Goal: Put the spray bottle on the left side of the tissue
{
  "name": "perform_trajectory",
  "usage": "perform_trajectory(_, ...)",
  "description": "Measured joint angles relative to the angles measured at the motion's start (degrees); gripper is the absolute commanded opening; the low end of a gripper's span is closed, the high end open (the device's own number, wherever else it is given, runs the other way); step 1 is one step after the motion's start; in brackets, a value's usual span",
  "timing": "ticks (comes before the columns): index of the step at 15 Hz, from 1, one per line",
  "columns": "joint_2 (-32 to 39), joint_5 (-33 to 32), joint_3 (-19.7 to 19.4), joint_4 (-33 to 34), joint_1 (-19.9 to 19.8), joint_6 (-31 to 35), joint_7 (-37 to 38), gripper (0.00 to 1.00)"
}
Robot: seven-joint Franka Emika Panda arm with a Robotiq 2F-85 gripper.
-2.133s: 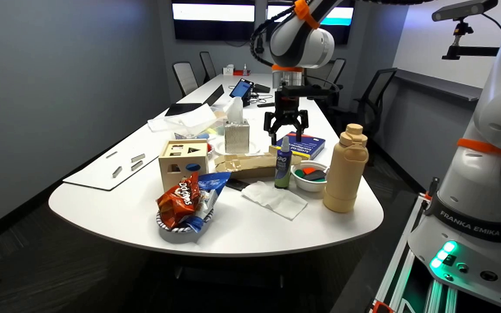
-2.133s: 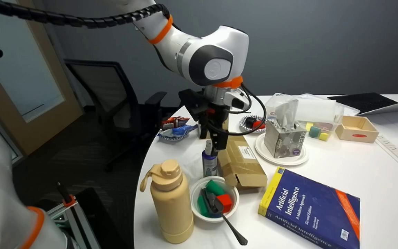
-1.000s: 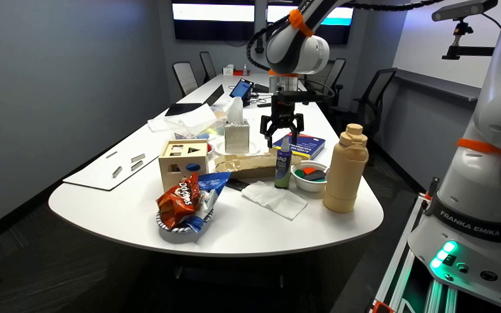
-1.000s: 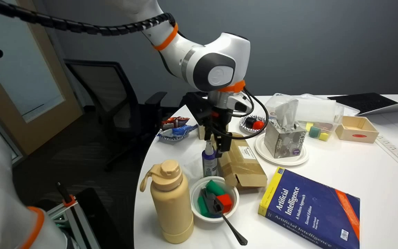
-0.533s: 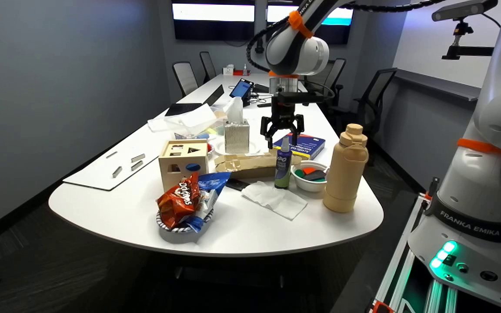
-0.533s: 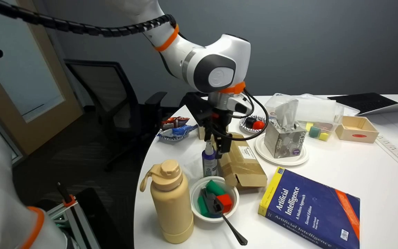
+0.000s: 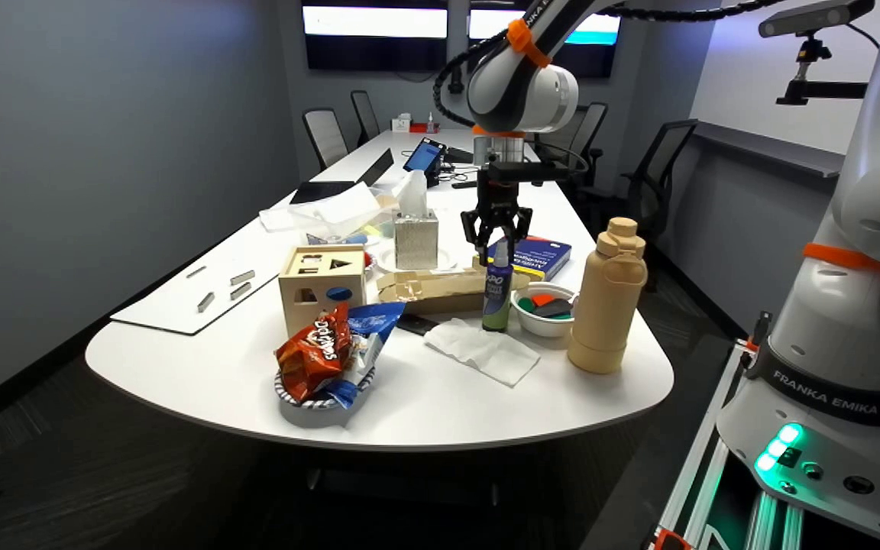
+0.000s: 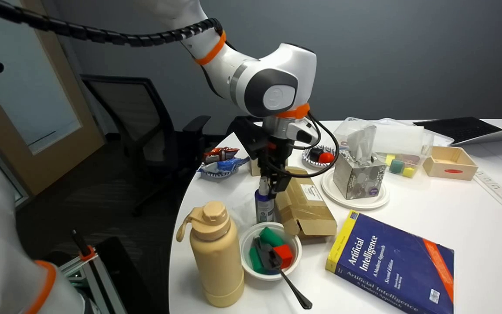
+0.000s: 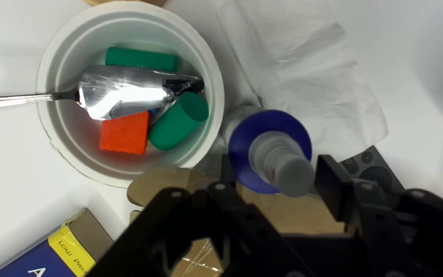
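The spray bottle point(image 7: 496, 302), slim and dark with a green and blue label and a pale nozzle, stands upright on the table in both exterior views. The tissue point(image 7: 482, 351), a flat white sheet, lies right beside its base, on the near side in that view. My gripper point(image 9: 276, 177) points down over the bottle, its fingers either side of the nozzle point(image 9: 292, 173). The wrist view shows gaps between nozzle and fingers, so the jaws stand partly open. Bottle's label is hidden there; only its top and blue-purple collar show.
A white bowl point(image 9: 215, 107) of blocks and a spoon stands close beside the bottle. A cardboard box point(image 8: 303, 200) lies behind it. Nearby are a tan bottle point(image 7: 608, 305), a black remote point(image 9: 375, 169), a blue book point(image 8: 395, 261) and a wooden shape box point(image 7: 323, 286).
Over the last half second my fingers have drawn closer together around the nozzle. Earlier the arm shifted slightly and came lower. The bottle and tissue stay where they were.
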Motion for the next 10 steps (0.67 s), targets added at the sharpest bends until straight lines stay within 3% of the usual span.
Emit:
perform_trajectory(3,-0.2,0.0,-0.2,0.2,0.0,-0.1,0.0,0.06)
perform_trajectory(10,-0.2,0.0,-0.4,0.4,0.0,-1.1,0.0,0.07)
